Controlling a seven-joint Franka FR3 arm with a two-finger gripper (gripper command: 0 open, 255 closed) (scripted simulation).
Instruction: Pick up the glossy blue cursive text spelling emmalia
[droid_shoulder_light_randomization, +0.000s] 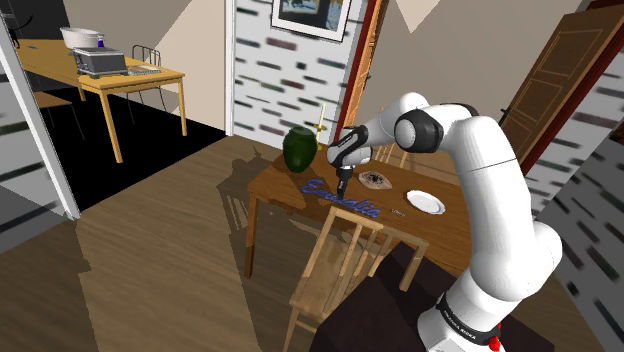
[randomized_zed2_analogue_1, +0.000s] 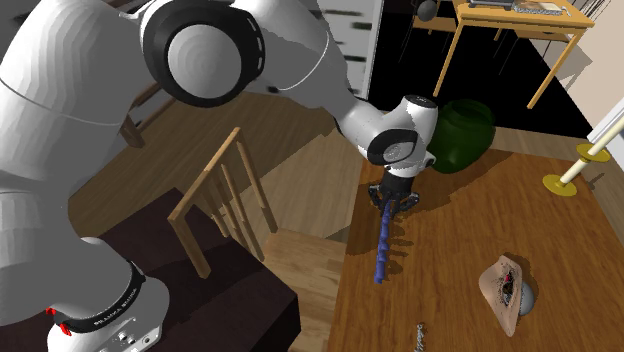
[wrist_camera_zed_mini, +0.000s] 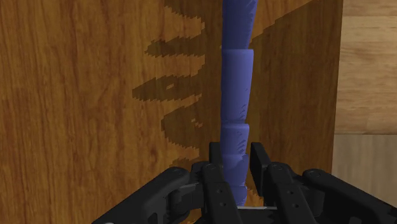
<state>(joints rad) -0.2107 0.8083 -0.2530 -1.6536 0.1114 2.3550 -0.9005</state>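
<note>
The glossy blue cursive text (droid_shoulder_light_randomization: 352, 205) stretches across the near part of the wooden table (droid_shoulder_light_randomization: 440, 235), close to its front edge. My black gripper (droid_shoulder_light_randomization: 342, 188) comes down on the text's middle. In the wrist view the gripper (wrist_camera_zed_mini: 236, 167) is open around the blue text (wrist_camera_zed_mini: 237, 95), a finger on either side, and the text's shadow falls on the wood beside it. From the second exterior view the text (randomized_zed2_analogue_1: 383, 248) shows edge-on as a thin blue strip running out from under the gripper (randomized_zed2_analogue_1: 393, 203).
A dark green vase (droid_shoulder_light_randomization: 298, 148) stands just behind the text, a candlestick (randomized_zed2_analogue_1: 572, 170) beside it. A white plate (droid_shoulder_light_randomization: 425, 202) and a beige object (randomized_zed2_analogue_1: 505, 288) lie further along the table. A wooden chair (droid_shoulder_light_randomization: 335, 262) is tucked at the table's front edge.
</note>
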